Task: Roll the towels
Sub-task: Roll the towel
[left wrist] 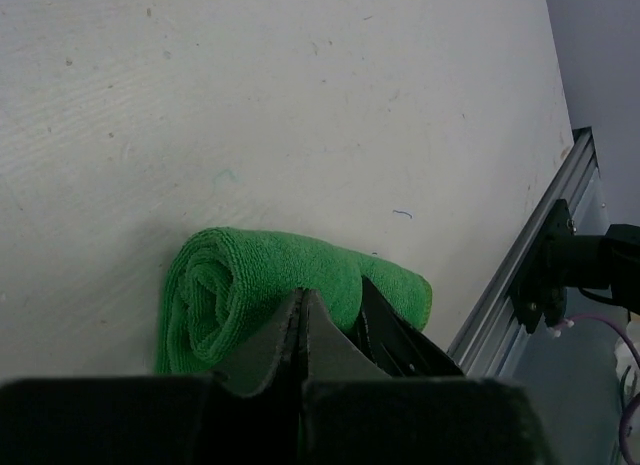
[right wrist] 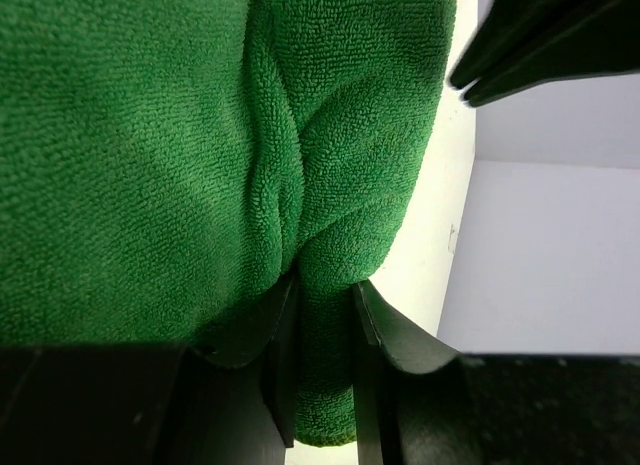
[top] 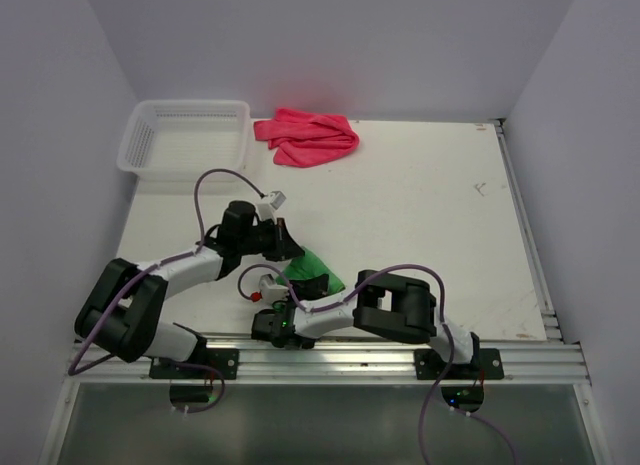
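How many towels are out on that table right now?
2. A rolled green towel lies near the front edge of the table; a crumpled pink towel lies at the far edge beside the white basket. No others show.

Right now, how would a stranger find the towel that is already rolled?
Start at the near edge of the white table, close to its middle. The green towel lies there. Unlike the crumpled pink towel by the basket at the far edge, it is rolled up.
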You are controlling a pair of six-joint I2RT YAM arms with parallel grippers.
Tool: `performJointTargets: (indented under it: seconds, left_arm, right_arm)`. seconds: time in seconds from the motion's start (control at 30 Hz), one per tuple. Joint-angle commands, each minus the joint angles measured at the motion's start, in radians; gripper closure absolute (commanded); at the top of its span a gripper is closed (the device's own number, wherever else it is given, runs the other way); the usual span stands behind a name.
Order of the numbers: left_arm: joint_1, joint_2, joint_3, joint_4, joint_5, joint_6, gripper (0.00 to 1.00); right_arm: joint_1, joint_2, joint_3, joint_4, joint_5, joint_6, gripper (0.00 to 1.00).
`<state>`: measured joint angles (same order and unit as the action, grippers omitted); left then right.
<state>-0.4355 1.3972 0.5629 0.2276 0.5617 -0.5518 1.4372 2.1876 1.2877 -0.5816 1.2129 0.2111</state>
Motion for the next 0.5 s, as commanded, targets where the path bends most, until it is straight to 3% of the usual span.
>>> performJointTargets:
  seconds: [0.0,0.33,0.47]
  left_arm:
    - [-0.015,0.04,0.015,0.107,0.047,0.047,1.0]
    - [-0.037,0.189,0.051,0.081,-0.066,0.07,1.0]
    - [-0.035,0.24,0.063,0.052,-0.135,0.072,1.0]
  right_arm:
    - [0.011,0.054,0.001,0.046,-0.207,0.053,0.92]
    - [0.003,0.043,-0.002,0.051,-0.225,0.051,0.89]
    - [-0.001,-0.002,-0.037,0.08,-0.231,0.062,0.81]
